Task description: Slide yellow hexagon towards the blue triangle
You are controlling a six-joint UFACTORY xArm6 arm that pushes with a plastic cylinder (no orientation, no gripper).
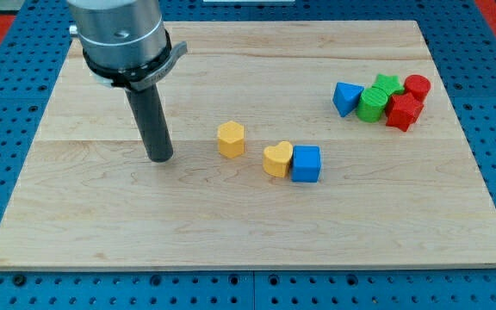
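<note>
The yellow hexagon (pixel 230 139) stands near the middle of the wooden board. The blue triangle (pixel 345 97) lies toward the view's upper right, at the left end of a cluster of blocks. My tip (pixel 160 158) rests on the board to the left of the yellow hexagon, apart from it by nearly two block widths. The rod rises from the tip to the arm's grey metal end at the view's top left.
A yellow heart (pixel 277 159) touches a blue cube (pixel 306 164) right of the hexagon. Beside the triangle are a green cylinder (pixel 371 105), a green star (pixel 387 84), a red block (pixel 403 111) and a red cylinder (pixel 418 87). The board's edge (pixel 248 265) meets blue pegboard.
</note>
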